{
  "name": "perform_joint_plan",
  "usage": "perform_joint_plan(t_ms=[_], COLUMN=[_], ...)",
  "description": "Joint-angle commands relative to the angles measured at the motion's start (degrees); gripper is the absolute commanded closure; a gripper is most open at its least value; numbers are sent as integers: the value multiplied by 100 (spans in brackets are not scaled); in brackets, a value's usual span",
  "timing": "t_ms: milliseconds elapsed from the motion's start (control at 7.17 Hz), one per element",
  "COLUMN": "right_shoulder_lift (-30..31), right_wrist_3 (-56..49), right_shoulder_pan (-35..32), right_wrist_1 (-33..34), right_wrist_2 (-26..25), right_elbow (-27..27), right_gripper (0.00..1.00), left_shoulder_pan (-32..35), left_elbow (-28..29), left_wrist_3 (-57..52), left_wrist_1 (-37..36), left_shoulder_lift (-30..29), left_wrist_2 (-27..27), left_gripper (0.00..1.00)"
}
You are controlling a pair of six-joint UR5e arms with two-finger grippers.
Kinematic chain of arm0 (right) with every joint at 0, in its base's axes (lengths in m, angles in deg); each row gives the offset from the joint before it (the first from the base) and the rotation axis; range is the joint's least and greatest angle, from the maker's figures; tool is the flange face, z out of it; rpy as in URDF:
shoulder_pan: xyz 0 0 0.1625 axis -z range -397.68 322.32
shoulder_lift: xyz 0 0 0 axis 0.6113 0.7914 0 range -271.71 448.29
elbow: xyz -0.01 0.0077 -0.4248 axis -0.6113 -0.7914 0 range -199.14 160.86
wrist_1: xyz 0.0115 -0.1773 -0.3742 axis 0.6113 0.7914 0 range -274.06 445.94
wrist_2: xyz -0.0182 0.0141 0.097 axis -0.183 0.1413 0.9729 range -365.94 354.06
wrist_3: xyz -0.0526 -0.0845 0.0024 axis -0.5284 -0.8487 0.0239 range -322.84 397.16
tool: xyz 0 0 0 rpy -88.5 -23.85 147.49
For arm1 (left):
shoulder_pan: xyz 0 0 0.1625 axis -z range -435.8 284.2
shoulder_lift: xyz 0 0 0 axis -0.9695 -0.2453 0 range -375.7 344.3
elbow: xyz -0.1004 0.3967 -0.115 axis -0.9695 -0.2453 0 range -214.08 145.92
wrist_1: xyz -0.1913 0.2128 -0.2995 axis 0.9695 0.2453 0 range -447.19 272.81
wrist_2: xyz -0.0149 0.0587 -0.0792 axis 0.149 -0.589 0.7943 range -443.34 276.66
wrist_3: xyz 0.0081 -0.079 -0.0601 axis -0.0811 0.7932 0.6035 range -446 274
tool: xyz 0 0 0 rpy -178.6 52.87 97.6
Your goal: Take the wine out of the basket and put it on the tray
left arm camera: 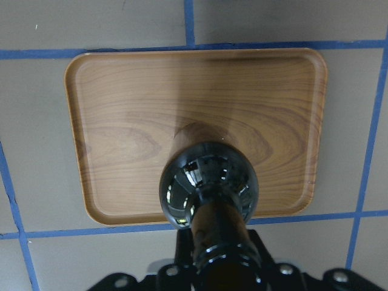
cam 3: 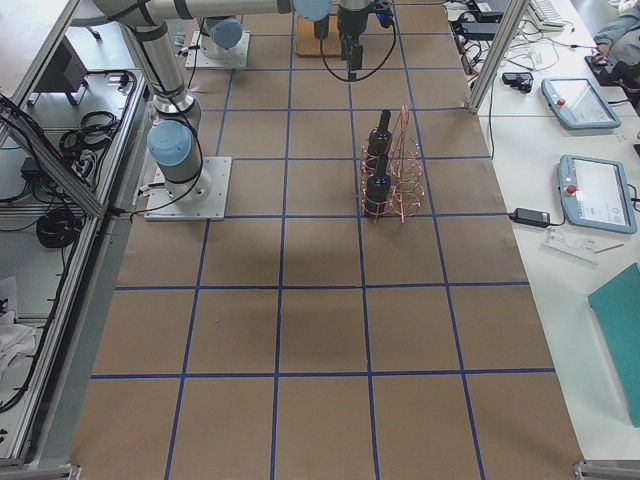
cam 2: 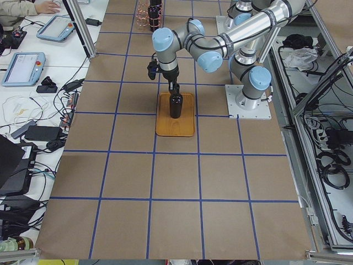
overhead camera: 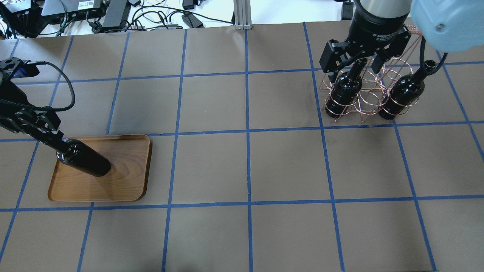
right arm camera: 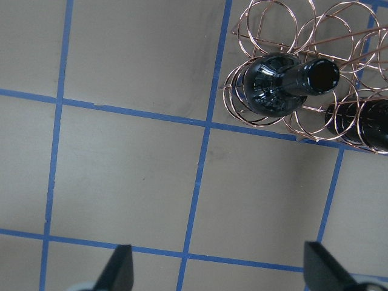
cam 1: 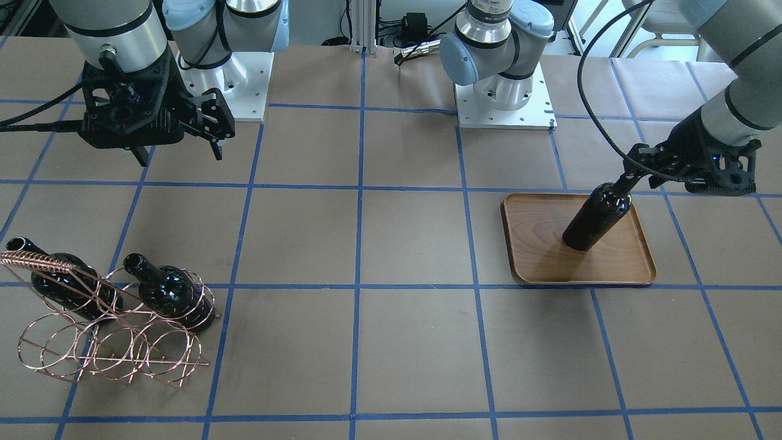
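Observation:
A wine bottle (cam 1: 595, 217) stands upright on the brown wooden tray (cam 1: 537, 256), near its middle. My left gripper (cam 1: 629, 177) is opening around its neck; from the left wrist view I look down on its shoulder (left arm camera: 209, 182) and the tray (left arm camera: 121, 121). The copper wire basket (cam 1: 110, 348) holds two more bottles (cam 1: 174, 293) (cam 1: 67, 281), necks up and upright. My right gripper (cam 1: 177, 153) is open and empty, high above the table beside the basket (right arm camera: 285, 36); one bottle's mouth (right arm camera: 321, 76) shows in its view.
The brown table is marked with a blue tape grid (overhead camera: 247, 130). The two arm bases (cam 1: 504, 91) (cam 1: 235, 73) stand at the robot's edge. Cables and electronics (overhead camera: 113, 15) lie past the far edge. Side tables hold teach pendants (cam 3: 585, 105).

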Motion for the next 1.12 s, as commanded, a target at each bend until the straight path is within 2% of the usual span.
perform_joint_plan(t_ms=[0, 279, 419, 698, 977], right_shoulder_lift=[29, 100, 91, 109, 143], right_wrist_3=[13, 5, 13, 39, 84], right_shoulder_pan=[-3, 6, 6, -20, -20], right_wrist_1=[3, 11, 3, -15, 20], right_wrist_2=[-75, -58, -84, 29, 232], right_elbow=[10, 10, 10, 10, 1], right_gripper=[0, 0, 0, 0, 0], left_shoulder_pan=[21, 117, 423, 1300, 2066], left_elbow=[59, 304, 453, 603, 701], left_wrist_3=[72, 309, 623, 2637, 3008], left_wrist_1=[16, 69, 60, -36, -133], left_shoulder_lift=[89, 265, 335, 502, 555], left_wrist_2=[-69, -17, -60, 26, 27], left_gripper=[0, 0, 0, 0, 0])
